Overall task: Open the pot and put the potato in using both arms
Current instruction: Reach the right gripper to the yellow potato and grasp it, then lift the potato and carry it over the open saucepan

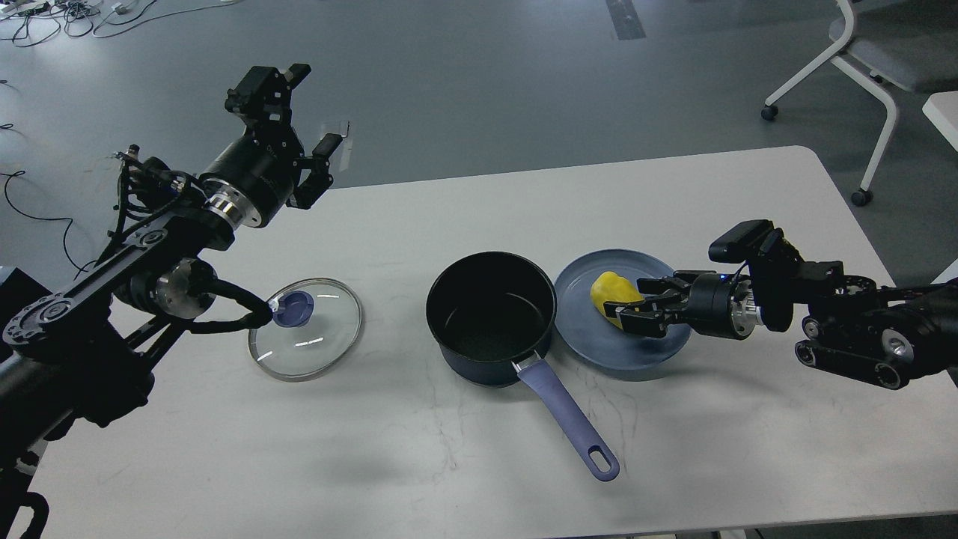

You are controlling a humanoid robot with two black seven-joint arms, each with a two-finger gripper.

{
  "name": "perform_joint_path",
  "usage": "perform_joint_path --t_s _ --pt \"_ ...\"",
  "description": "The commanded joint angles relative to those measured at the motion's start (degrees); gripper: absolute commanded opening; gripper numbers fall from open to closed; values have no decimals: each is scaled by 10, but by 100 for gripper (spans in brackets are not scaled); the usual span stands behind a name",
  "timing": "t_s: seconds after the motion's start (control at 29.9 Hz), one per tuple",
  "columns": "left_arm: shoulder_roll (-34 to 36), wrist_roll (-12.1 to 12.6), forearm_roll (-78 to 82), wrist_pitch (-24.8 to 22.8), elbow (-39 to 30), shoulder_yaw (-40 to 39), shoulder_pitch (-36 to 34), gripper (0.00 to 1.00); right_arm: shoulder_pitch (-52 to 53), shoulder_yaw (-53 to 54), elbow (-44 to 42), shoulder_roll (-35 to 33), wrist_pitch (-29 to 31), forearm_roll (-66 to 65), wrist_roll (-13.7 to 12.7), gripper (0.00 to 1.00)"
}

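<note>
Left arm's thick links fill the lower left of the frame, nearest the lens. Its gripper, the left gripper, is up in the upper left, raised well clear of the table, fingers spread wide, holding nothing.

Glass lid lies flat on the table at left-center, blue knob up, well apart from the pot. So the pot is already open: black interior, nothing in it. It sits at frame center, lavender handle running toward the lower right.

Potato is on the blue plate, which sits just right of the pot, rims about touching. Right gripper comes in from the right edge, roughly horizontal, fingers bracketing the potato's lower right side. They look closed on it or very nearly; contact not fully confirmable from this angle, and potato doesn't look lifted off the plate yet.

Key relation: pot mouth lies directly left of the right gripper, just past the plate rim. Right arm is the one nearer the pot; left is farther from it and idle. Potato's long axis runs roughly upper-left to lower-right, across the fingers.

My read: lid step done, grasp in progress. Next needs a lift high enough to clear the pot wall, a short leftward carry, then release over the opening. Risk: smooth potato slipping from an off-center grip.
</note>
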Motion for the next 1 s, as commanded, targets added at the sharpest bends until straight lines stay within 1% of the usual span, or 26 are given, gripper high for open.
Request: perform_joint_path --t_s 0.0,0.03,0.1,0.13,0.23,0.37,0.43,0.5,0.57,0.64,0.74,0.8,0.87,0.94,0.97 --pt "-2 -1 0 0 -1 0 7 99 11 -23 -16 8 -1 0 1 35" --pt "-2 -3 0 0 -1 0 10 99 11 -23 -17 10 -1 0 2 30" --pt "-2 -9 1 0 -1 0 12 99 12 -24 -19 11 -1 1 4 26" --pt "-2 -13 3 0 -1 0 13 99 12 -24 -24 13 0 1 9 23" --pt "-2 -17 4 0 -1 1 13 99 15 -24 -28 17 -1 1 16 22" --pt "-3 -17 4 0 -1 2 13 99 48 -18 -19 14 -6 4 17 22" --pt "-3 -17 3 0 -2 2 13 99 72 -16 -13 12 -22 8 19 22" --pt "-3 -16 3 0 -1 1 13 99 95 -16 3 14 -37 9 29 22" --pt "-6 -14 3 -3 -2 -1 13 99 112 -16 15 19 -47 9 29 22" --pt "-9 -14 2 -13 -2 -5 13 99 127 -16 16 35 -56 11 29 22" --pt "-15 -12 2 -17 -2 -11 13 99 134 -16 16 54 -60 18 29 22" --pt "-15 -9 1 -19 -2 -12 16 99 133 -19 17 79 -56 32 29 22" --pt "-14 -9 1 -19 -2 -13 17 99 132 -24 16 93 -54 37 29 23" --pt "-14 -9 -2 -19 -2 -13 18 99 131 -30 17 105 -53 49 29 31" --pt "-14 -9 -2 -19 -1 -13 19 99 130 -35 18 113 -53 61 29 38"
